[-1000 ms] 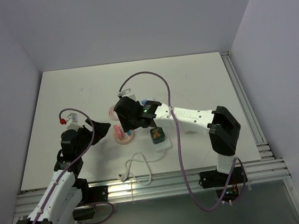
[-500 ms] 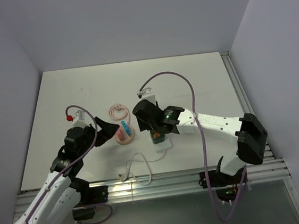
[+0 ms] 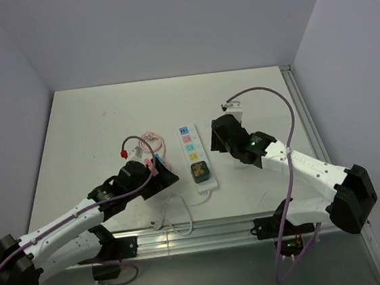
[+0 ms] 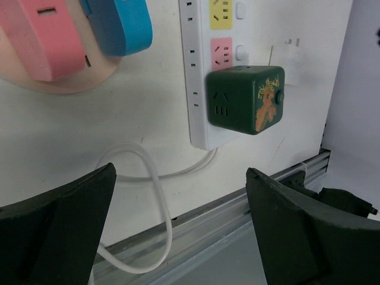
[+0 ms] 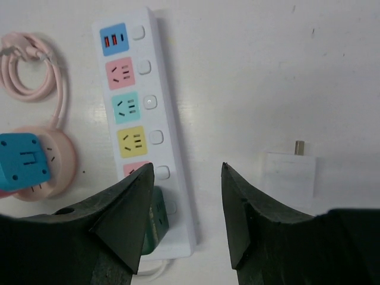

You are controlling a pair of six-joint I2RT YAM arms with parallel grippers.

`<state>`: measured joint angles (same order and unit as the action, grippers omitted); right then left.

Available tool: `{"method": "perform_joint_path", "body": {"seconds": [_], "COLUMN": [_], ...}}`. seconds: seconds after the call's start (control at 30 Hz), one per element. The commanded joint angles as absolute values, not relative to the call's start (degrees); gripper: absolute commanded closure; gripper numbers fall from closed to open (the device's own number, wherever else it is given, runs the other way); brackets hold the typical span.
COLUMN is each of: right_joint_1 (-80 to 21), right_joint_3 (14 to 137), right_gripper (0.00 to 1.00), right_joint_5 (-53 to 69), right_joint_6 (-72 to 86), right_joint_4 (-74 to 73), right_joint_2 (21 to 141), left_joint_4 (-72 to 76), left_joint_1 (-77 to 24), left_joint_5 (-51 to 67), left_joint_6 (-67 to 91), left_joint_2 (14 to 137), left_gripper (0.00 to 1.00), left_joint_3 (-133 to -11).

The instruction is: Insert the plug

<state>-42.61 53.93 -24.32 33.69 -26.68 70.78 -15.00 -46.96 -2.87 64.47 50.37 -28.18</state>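
Observation:
The dark green cube plug [image 3: 200,172] sits on the near end of the white power strip [image 3: 192,149], which has coloured sockets. In the left wrist view the cube [image 4: 244,99] stands on the strip [image 4: 199,71], ahead of my left gripper [image 4: 180,178]. That gripper is open and empty, hovering over a loop of white cable [image 4: 151,196]. My right gripper [image 5: 187,169] is open and holds nothing. It hovers just right of the strip [image 5: 163,89], and its left finger partly hides the cube [image 5: 155,228]. From above, the right gripper [image 3: 218,139] is beside the strip's middle.
A pink round base [image 3: 157,166] carrying a blue plug [image 4: 119,24] and a pink plug [image 4: 50,35] lies left of the strip. A pink coiled cable [image 3: 150,141] lies behind it. A small white adapter [image 5: 290,173] lies right of the strip. The metal rail [image 4: 237,219] runs along the near edge.
My right arm drew back to the right, off the green cube, uncovering the strip, and its jaws narrowed somewhat. My left arm moved right and slightly back, to just left of the strip's near end.

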Motion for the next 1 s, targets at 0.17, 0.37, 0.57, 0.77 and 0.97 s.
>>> {"method": "perform_joint_path", "body": {"seconds": [0.17, 0.37, 0.57, 0.77, 0.97], "right_joint_1": [-38.1, -36.4, -34.9, -33.7, -33.0], "right_joint_3": [51.2, 50.1, 49.7, 49.1, 46.6], "right_gripper": [0.44, 0.44, 0.44, 0.42, 0.32], "right_joint_5": [-22.5, -22.3, -21.2, -18.7, -18.8], "right_joint_6": [32.4, 31.8, 30.9, 30.7, 31.9], "right_joint_4": [-23.1, -23.1, -22.9, -22.9, -26.0], "right_joint_2": [65.5, 63.3, 63.5, 65.3, 64.3], "left_joint_4": [-1.6, 3.4, 6.9, 9.8, 7.9], "left_joint_1": [-47.4, -45.4, -32.7, -20.7, -24.2], "left_joint_5": [-2.3, -2.4, -0.4, 2.6, 4.1], "left_joint_6": [65.3, 63.4, 57.6, 53.4, 50.2], "left_joint_2": [65.3, 74.0, 78.7, 85.1, 77.4], "left_gripper": [0.06, 0.07, 0.08, 0.08, 0.01], "left_joint_3": [-30.2, -32.7, -32.5, -36.3, -38.8]}}
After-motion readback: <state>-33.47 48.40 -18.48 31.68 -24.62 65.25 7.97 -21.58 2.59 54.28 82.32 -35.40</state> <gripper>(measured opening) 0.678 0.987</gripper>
